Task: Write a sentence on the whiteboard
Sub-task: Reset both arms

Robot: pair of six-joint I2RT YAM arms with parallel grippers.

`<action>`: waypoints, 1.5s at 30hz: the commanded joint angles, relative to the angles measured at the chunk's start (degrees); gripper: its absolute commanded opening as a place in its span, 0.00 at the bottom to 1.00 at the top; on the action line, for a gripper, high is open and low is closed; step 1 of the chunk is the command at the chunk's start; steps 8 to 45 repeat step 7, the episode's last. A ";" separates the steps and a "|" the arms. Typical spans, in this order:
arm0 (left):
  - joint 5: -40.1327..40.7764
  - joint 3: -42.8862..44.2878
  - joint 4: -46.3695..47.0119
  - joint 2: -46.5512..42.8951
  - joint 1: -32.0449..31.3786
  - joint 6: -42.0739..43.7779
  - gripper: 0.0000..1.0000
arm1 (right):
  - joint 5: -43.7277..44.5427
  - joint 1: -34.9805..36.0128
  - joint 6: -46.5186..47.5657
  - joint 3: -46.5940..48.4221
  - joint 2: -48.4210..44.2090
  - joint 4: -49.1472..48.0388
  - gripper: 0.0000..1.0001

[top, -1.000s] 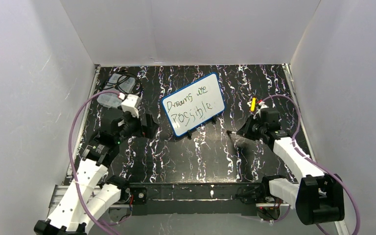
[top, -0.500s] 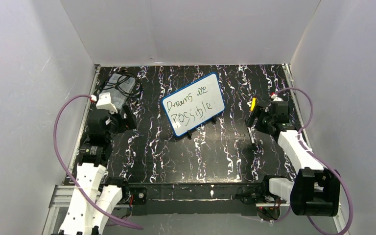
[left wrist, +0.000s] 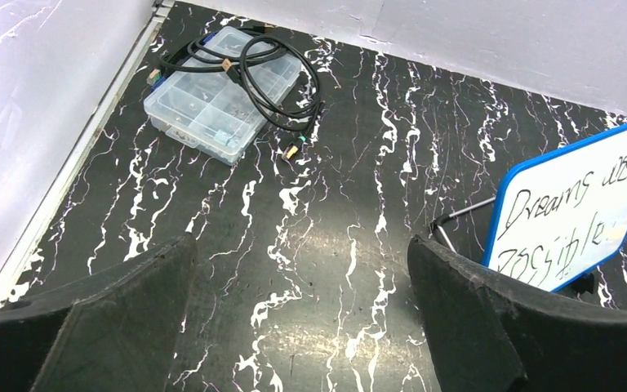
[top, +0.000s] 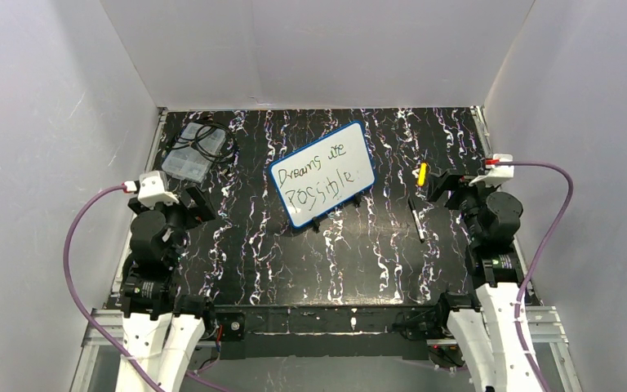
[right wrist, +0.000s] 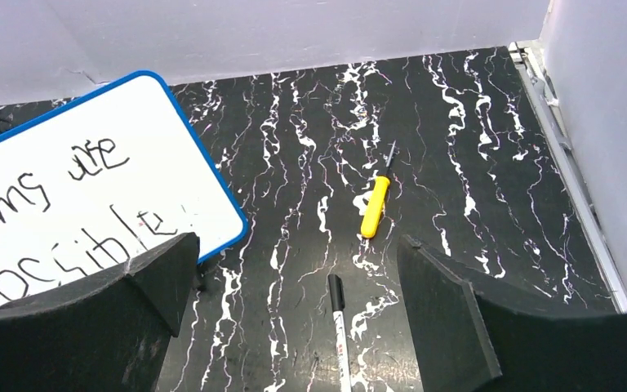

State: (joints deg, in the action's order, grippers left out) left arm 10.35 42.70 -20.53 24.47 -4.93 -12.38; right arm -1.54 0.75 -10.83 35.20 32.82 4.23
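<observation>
1. The table [top: 294, 269] is black with white marbled veins, and plain white walls [top: 318, 49] close it in on three sides.
2. Each arm stands folded over its own base at the near edge, wrist pointing nearly level out across the tabletop.
3. The left gripper [left wrist: 300, 245] has its jaws wide apart with nothing between them. Ahead of them and to their right is the whiteboard [left wrist: 575, 208], set askew.
4. The right gripper [right wrist: 295, 241] is spread just as wide and holds nothing. The whiteboard is ahead of these jaws, to their left.
5. The sentence [top: 320, 175] runs across the board in two slanted rows, "Dreams are" above "possible".
6. One marker pen [right wrist: 339, 318] lies on the table just ahead of the gap of the right jaws. One yellow-handled tool [right wrist: 374, 204] lies beyond it.
7. One clear plastic box [left wrist: 212, 106] with black cable [left wrist: 269, 73] coiled on top sits far ahead of the left jaws, to their left.
8. In all: two arms, one whiteboard, one pen, one tool, one box.
</observation>
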 commanded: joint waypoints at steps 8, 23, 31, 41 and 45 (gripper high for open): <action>2.10 -0.43 0.32 0.55 0.35 0.73 0.98 | -1.34 -0.23 1.89 -0.62 0.22 -2.85 0.99; 2.10 -0.43 0.32 0.55 0.35 0.73 0.98 | -1.34 -0.23 1.89 -0.62 0.22 -2.85 0.99; 2.10 -0.43 0.32 0.55 0.35 0.73 0.98 | -1.34 -0.23 1.89 -0.62 0.22 -2.85 0.99; 2.10 -0.43 0.32 0.55 0.35 0.73 0.98 | -1.34 -0.23 1.89 -0.62 0.22 -2.85 0.99; 2.10 -0.43 0.32 0.55 0.35 0.73 0.98 | -1.34 -0.23 1.89 -0.62 0.22 -2.85 0.99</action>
